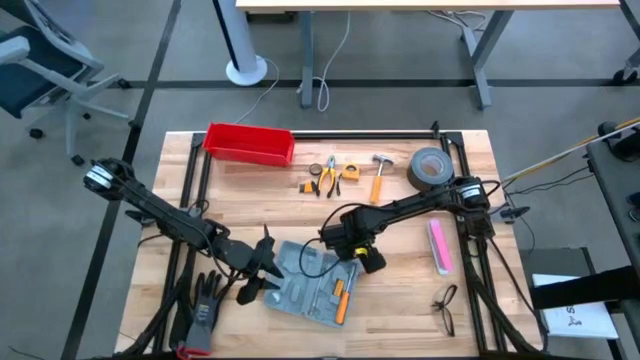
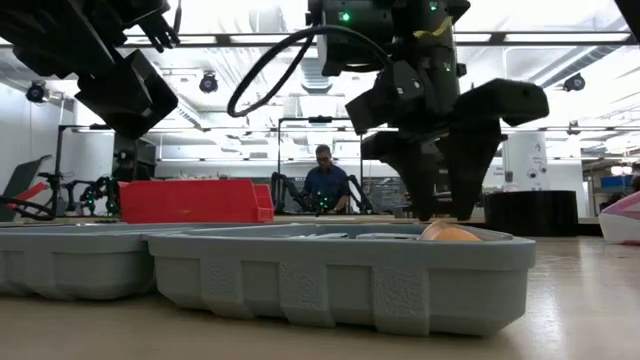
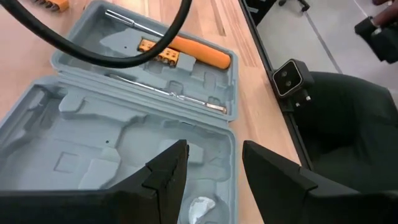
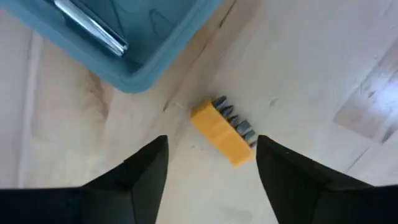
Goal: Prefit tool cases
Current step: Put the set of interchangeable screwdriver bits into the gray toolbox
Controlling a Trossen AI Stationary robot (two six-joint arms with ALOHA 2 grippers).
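Right tool hangs open above yellow bit holder beside case.

The open tool case lies under the right gripper's spread fingers.

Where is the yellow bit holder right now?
The yellow bit holder lies on the bare table, just outside the open tool case corner, between the right gripper's open fingers.
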